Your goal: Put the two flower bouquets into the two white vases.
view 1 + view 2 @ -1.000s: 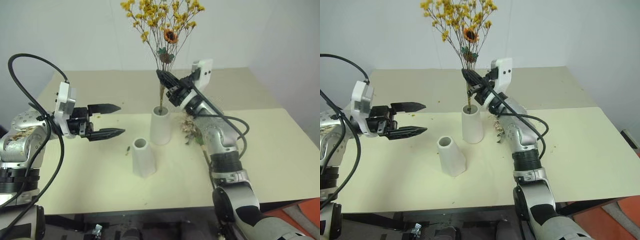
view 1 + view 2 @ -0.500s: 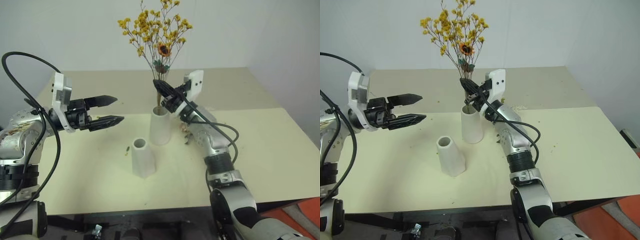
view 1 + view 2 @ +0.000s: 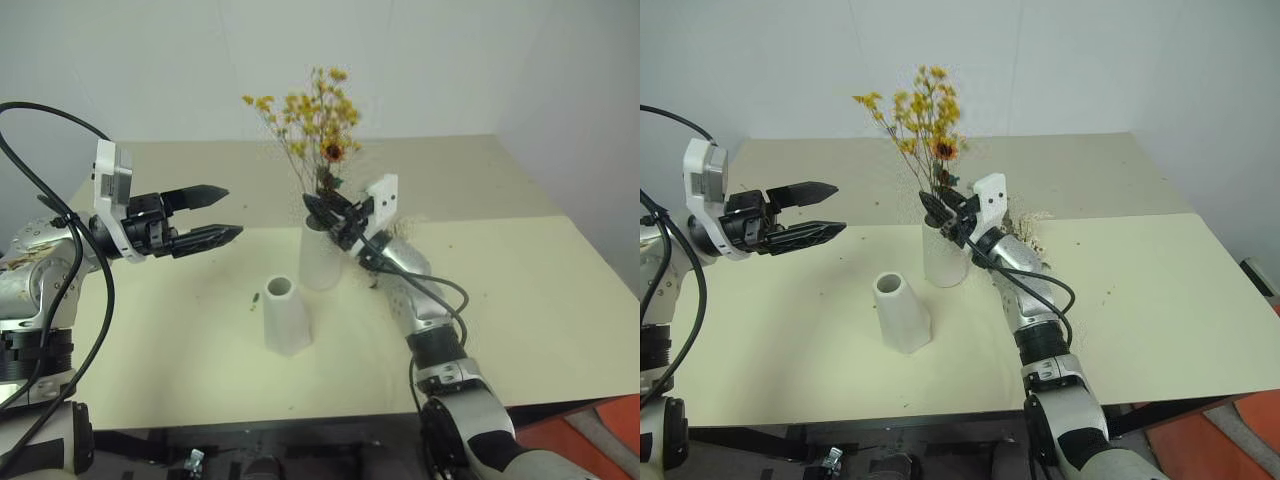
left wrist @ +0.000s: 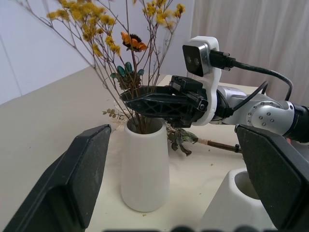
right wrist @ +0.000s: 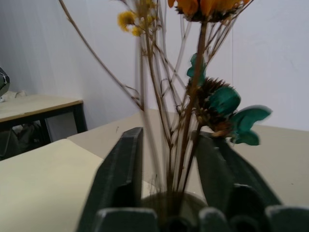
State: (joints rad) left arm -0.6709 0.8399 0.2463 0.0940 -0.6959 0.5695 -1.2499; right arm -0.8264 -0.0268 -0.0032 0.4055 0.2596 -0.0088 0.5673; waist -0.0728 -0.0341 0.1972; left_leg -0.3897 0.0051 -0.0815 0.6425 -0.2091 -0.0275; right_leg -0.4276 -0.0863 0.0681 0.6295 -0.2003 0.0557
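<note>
Right wrist view: yellow bouquet (image 5: pixel 186 121) stems seemingly between right end effector (image 5: pixel 169 188) fingers.

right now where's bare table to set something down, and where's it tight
Bare table lies to the right of the right gripper, and in front of the shorter vase toward the near edge. It is crowded around the taller vase: the yellow bouquet stands in it, the second bouquet lies just to its right.
</note>
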